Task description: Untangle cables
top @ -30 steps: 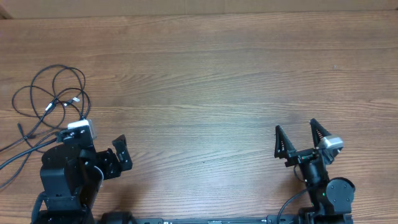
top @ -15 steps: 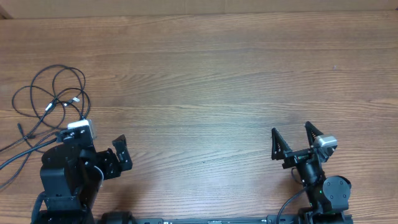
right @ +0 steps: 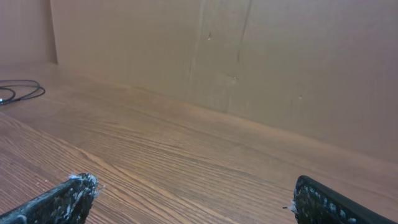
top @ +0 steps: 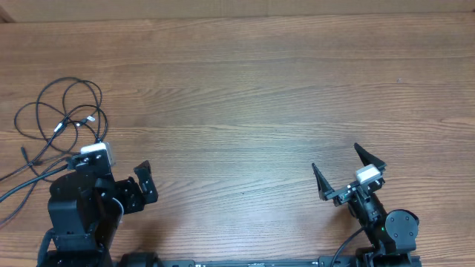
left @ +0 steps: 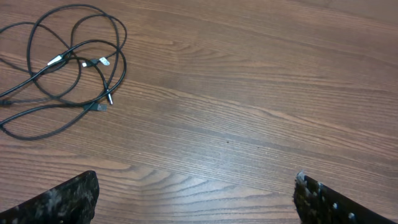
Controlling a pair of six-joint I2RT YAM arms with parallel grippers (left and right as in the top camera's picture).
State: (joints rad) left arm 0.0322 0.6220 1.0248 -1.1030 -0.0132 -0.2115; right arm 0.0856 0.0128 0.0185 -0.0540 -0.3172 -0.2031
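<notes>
The cables [top: 71,119] lie as a loose tangle of thin black loops with small silver plugs at the table's left side. My left gripper [top: 111,176] sits just below and right of them, open and holding nothing. The left wrist view has the cables [left: 99,62] at its upper left, well ahead of the left gripper [left: 196,193], whose fingers stand wide apart over bare wood. My right gripper [top: 344,169] is at the near right, far from the tangle, and open. In the right wrist view the right gripper [right: 193,196] is empty, and one cable loop [right: 42,89] shows at the far left.
The wooden table [top: 237,96] stretches between the two arms. A brown cardboard wall [right: 249,62] closes the far edge. Thicker black wires [top: 18,189] from the left arm run off the left edge near the tangle.
The right gripper has swung counterclockwise and shifted a little left, staying open. The left arm and the cables have not moved.
</notes>
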